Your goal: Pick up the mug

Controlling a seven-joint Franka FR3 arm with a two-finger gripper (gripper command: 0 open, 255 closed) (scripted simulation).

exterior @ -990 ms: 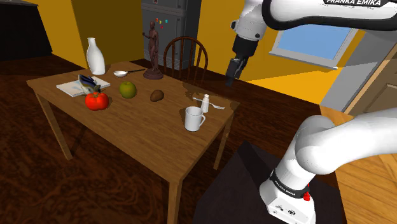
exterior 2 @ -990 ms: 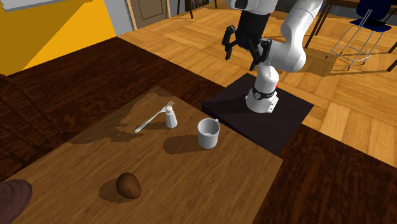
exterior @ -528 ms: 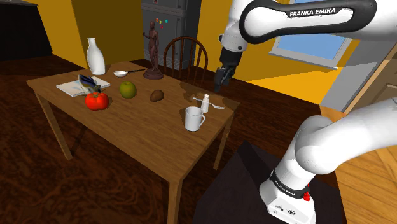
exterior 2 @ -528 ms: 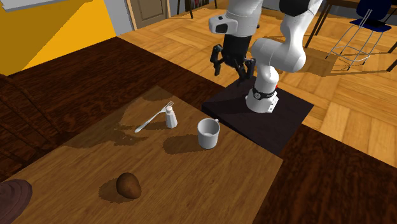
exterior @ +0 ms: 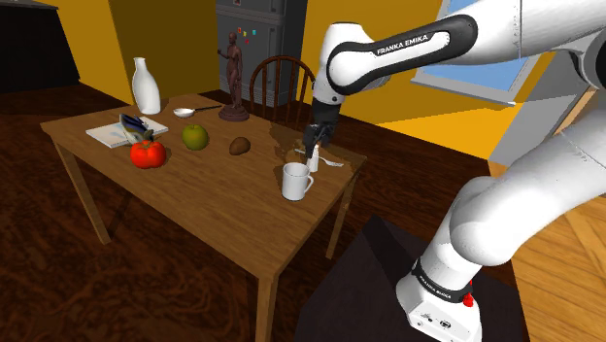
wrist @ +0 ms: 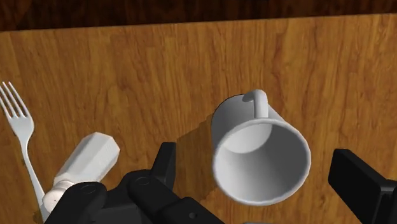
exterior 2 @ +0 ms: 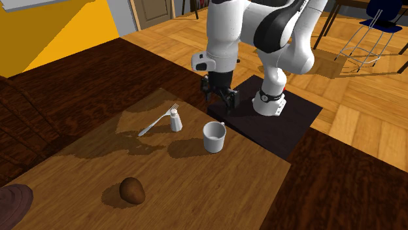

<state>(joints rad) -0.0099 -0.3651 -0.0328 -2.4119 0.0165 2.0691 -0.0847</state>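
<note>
1. The white, round, handled mug (exterior 2: 214, 136) stands upright on the brown wooden table (exterior 2: 216, 193), close to the short edge that faces the robot's dark stand and toward that edge's corner.
2. Its long axis is vertical and its mouth faces up. The wrist view looks straight down into the mug (wrist: 261, 159), and the loop handle points toward that near edge.
3. The all-black two-finger gripper (exterior 2: 222, 101) hangs above the same edge, higher than the mug's rim and apart from it. Its fingers (wrist: 167, 159) are spread wide and grasp nothing.
4. Just beside the mug, toward the table's corner, stands a small white faceted shaker (exterior 2: 175, 120), with a pale metal fork (exterior 2: 155, 121) lying against its far side.
5. A brown egg-shaped lump (exterior 2: 132, 190) lies farther in from the edge.
6. The shoulder view adds the table's far end, which holds a red tomato (exterior: 148, 153), a green apple (exterior: 195, 137), a white vase (exterior: 146, 85) and a dark figurine (exterior: 232, 76).
7. Half a second ago the gripper was higher and out past the table's edge. It has come down and in, while the mug, shaker and fork have stayed put.
</note>
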